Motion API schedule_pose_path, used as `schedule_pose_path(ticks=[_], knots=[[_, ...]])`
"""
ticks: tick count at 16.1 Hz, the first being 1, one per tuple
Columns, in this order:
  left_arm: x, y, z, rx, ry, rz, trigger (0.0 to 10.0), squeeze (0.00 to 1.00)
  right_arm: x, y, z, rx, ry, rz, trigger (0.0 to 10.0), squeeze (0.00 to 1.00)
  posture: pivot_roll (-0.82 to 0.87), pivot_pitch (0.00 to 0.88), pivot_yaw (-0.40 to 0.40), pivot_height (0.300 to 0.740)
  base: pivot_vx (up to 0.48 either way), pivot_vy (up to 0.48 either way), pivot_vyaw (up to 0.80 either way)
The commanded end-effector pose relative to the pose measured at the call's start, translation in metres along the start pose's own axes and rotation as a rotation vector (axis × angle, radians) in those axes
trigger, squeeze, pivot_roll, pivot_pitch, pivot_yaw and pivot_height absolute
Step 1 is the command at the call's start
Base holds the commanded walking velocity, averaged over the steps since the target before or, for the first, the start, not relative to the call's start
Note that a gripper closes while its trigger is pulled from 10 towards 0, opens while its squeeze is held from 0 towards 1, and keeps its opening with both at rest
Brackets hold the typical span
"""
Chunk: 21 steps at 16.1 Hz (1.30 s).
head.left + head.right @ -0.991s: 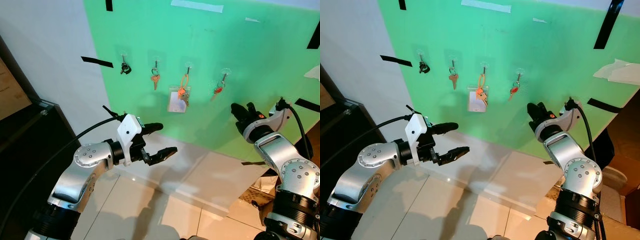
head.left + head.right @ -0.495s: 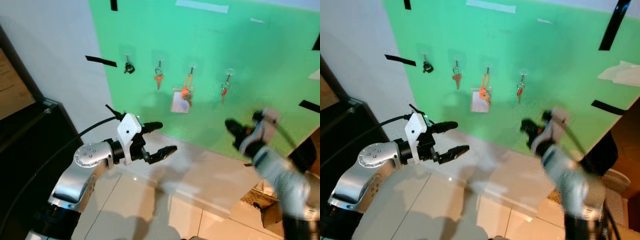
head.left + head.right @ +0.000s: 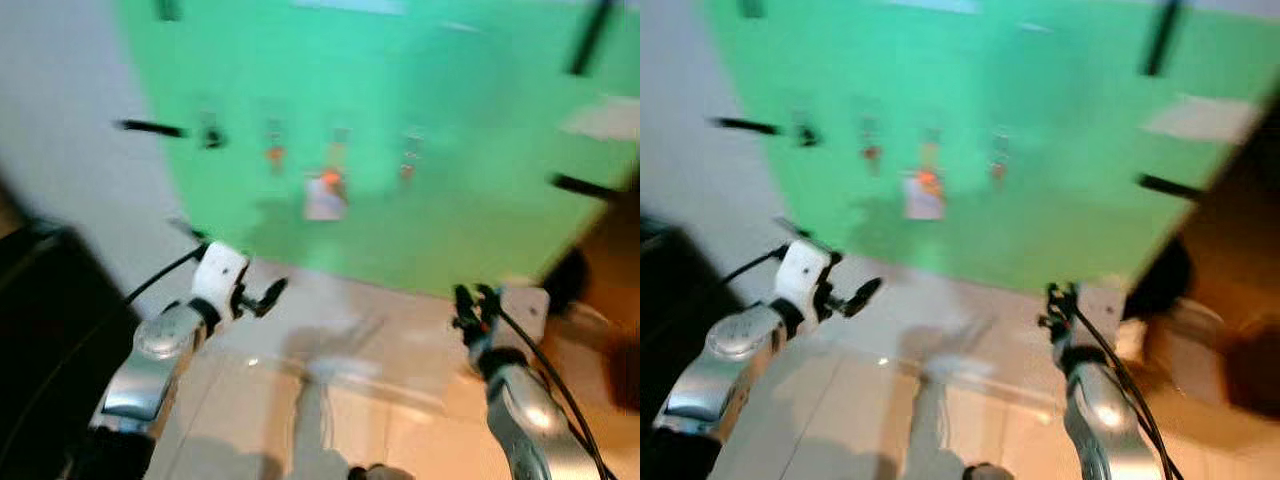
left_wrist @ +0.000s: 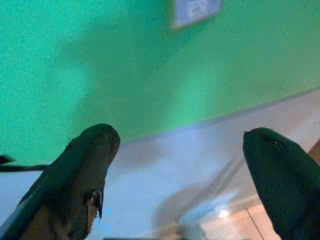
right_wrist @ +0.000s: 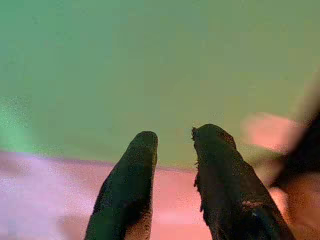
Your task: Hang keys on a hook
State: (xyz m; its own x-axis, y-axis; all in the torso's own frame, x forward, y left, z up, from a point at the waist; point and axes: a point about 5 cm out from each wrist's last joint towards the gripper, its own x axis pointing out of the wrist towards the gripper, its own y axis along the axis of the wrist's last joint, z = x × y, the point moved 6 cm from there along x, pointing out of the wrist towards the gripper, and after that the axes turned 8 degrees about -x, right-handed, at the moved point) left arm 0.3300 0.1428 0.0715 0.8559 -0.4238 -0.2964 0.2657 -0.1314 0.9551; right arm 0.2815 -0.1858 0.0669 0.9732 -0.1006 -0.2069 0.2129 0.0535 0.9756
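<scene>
The head views are blurred. A green board (image 3: 420, 120) on the wall carries a row of hooks. On them hang a dark key (image 3: 210, 136), an orange key (image 3: 274, 153), an orange loop with a white card (image 3: 325, 192) and a red key (image 3: 408, 166). My left gripper (image 3: 264, 295) is held low and left of the board, its fingers (image 4: 90, 165) wide open and empty. My right gripper (image 3: 470, 305) is low at the right, well below the red key. Its fingers (image 5: 135, 175) stand a narrow gap apart with nothing between them.
A dark cabinet (image 3: 40, 330) stands at the left. Pale floor tiles (image 3: 330, 420) lie below the board. Brown clutter (image 3: 610, 290) sits at the right edge. Black tape strips (image 3: 150, 127) mark the wall and board.
The whole view has swung and blurred, so the camera moved. My right gripper has dropped away from the board, far below the red key. The left gripper sits lower too.
</scene>
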Motion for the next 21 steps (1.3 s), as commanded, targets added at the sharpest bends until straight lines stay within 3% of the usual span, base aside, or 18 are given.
schedule_pose_path(ticks=[1, 8, 9, 12, 15, 19, 21], knots=[[-0.002, 0.007, 0.000, -0.003, 0.021, 0.054, 10.0, 0.00, 0.001, 0.005, 0.002, 0.030, -0.030, 0.037, 10.0, 1.00, -0.10, 0.000, 0.027, 0.740, 0.000, 0.000, -0.80], [0.002, 0.006, 0.008, 0.008, 0.019, 0.085, 10.0, 0.00, 0.004, -0.008, 0.009, 0.162, -0.094, -0.015, 10.0, 1.00, -0.12, 0.000, 0.035, 0.740, 0.000, 0.000, -0.80], [0.002, 0.006, 0.008, 0.007, 0.021, 0.086, 10.0, 0.00, 0.005, -0.008, 0.009, 0.161, -0.092, -0.013, 10.0, 1.00, -0.12, 0.000, 0.034, 0.740, 0.000, 0.000, -0.80], [0.004, 0.005, 0.002, -0.036, 0.056, 0.092, 10.0, 0.00, 0.015, -0.001, 0.003, 0.041, -0.061, 0.005, 10.0, 1.00, -0.10, 0.000, 0.013, 0.740, 0.000, 0.000, -0.80], [0.000, 0.003, 0.000, -0.034, 0.069, 0.085, 10.0, 0.00, 0.023, 0.004, -0.001, 0.036, -0.036, 0.013, 10.0, 1.00, -0.05, 0.000, -0.021, 0.740, 0.000, 0.000, -0.80], [-0.023, -0.005, -0.008, -0.038, 0.126, 0.071, 10.0, 0.00, 0.033, 0.003, -0.014, 0.047, 0.020, -0.002, 10.0, 1.00, 0.01, 0.000, -0.072, 0.740, 0.000, 0.000, -0.80], [-0.023, -0.006, -0.008, -0.050, 0.121, 0.064, 10.0, 0.00, 0.031, 0.002, -0.016, 0.055, 0.024, -0.007, 10.0, 1.00, 0.00, 0.000, -0.063, 0.740, 0.000, 0.000, -0.80]])
